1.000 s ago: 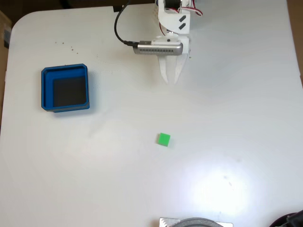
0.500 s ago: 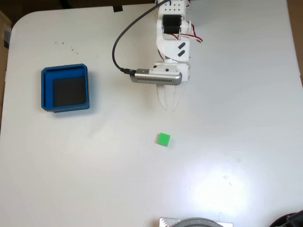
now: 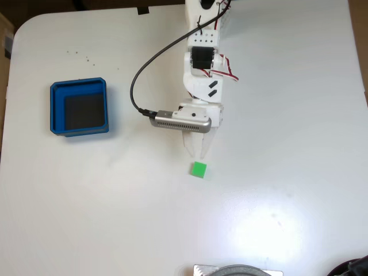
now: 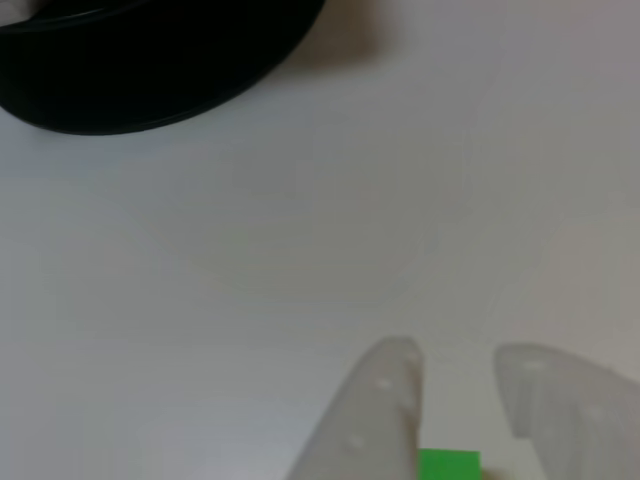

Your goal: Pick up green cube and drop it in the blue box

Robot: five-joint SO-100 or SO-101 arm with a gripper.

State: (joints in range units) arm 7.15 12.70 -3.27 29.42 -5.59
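In the fixed view the green cube (image 3: 199, 169) lies on the white table, about mid-table. My gripper (image 3: 199, 155) points down the picture, its fingertips just short of the cube's upper side and not touching it. The other view looks along the two white fingers (image 4: 385, 410), which stand slightly apart; my gripper (image 4: 455, 360) is open by a narrow gap, and the green cube (image 4: 447, 466) shows low between the fingers at the bottom edge. The blue box (image 3: 56, 109) sits far to the left with nothing on its dark floor.
A black cable (image 3: 135, 86) loops off the arm's left side. A grey round object (image 3: 236, 270) and a dark one (image 3: 352, 267) sit at the bottom edge. A black round rim (image 4: 150, 70) fills the other view's top left.
The arm has stretched down the picture, bringing the gripper from the table's top edge to just above the green cube. Cube and box have not moved.
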